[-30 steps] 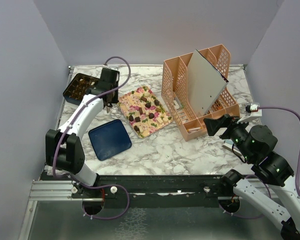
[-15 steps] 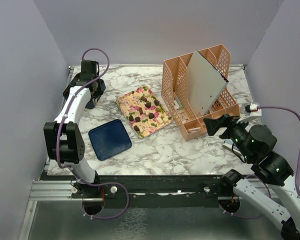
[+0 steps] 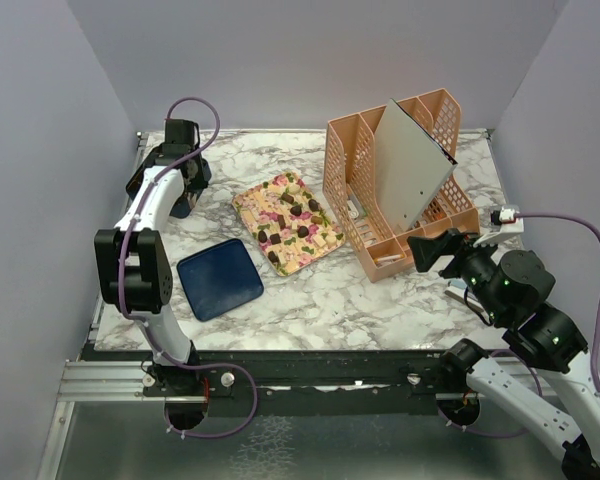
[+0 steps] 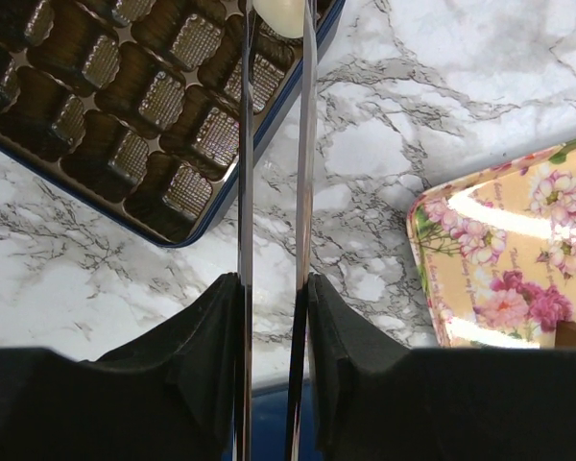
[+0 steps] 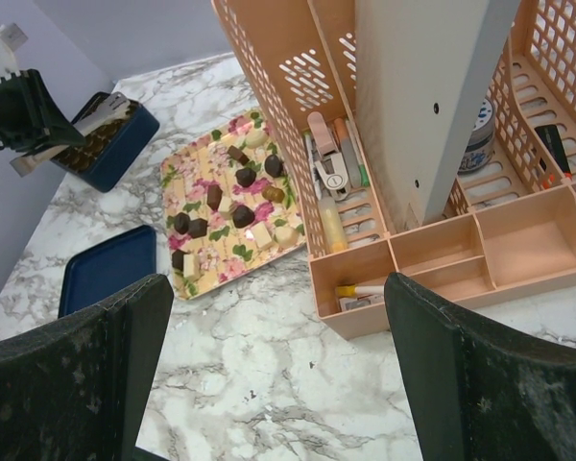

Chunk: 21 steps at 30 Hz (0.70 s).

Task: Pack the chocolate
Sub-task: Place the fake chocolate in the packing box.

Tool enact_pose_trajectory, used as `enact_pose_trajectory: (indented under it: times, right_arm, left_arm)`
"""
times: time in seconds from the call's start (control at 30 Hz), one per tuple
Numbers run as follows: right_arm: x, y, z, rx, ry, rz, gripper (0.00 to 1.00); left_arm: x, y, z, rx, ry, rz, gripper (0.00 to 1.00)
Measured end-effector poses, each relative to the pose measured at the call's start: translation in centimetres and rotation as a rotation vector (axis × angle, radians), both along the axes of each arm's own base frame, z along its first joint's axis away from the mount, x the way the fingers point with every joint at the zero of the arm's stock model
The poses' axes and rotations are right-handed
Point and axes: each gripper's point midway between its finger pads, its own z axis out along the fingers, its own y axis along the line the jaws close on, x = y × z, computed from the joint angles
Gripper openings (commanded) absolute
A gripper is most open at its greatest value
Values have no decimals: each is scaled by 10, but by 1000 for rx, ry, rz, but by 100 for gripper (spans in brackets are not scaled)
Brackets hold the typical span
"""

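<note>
Several dark and cream pieces of chocolate point(image 3: 298, 211) point(image 5: 242, 215) lie on a floral tray point(image 3: 280, 200) point(image 5: 221, 264) point(image 4: 518, 250) at mid-table. The dark blue box point(image 5: 115, 146) with its brown gridded tray point(image 4: 125, 86) sits at the far left. My left gripper point(image 3: 183, 195) point(image 4: 279, 12) hovers over the box's near corner. Its long metal blades are shut on a cream chocolate piece point(image 4: 282, 15) at their tips. My right gripper point(image 3: 435, 250) point(image 5: 274, 298) hangs open and holds nothing, above the table in front of the peach organizer.
A dark blue lid point(image 3: 220, 278) point(image 5: 110, 269) lies flat in front of the floral tray. A tall peach mesh organizer point(image 3: 355, 180) point(image 5: 413, 269) holds a grey board and small tools at the right. Walls close in on the left, back and right.
My left arm has swung from beside the floral tray to the left, over the box, then held nearly still. The right arm has not moved.
</note>
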Motion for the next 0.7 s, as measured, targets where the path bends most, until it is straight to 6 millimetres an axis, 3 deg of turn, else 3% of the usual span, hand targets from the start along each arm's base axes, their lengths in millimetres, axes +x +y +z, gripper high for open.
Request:
enact_pose_trajectory:
  times: [0.13, 0.5, 0.7]
  right_arm:
    - [-1, 0, 1, 2, -4, 0, 97]
    - [-1, -1, 5, 7, -11, 0, 97]
    - [-1, -1, 7, 10, -14, 0, 97]
  left_arm:
    - [1, 0, -9, 0, 20, 0, 46]
    - [1, -1, -8, -5, 16, -5, 45]
    - [-3, -7, 14, -28, -30, -31, 42]
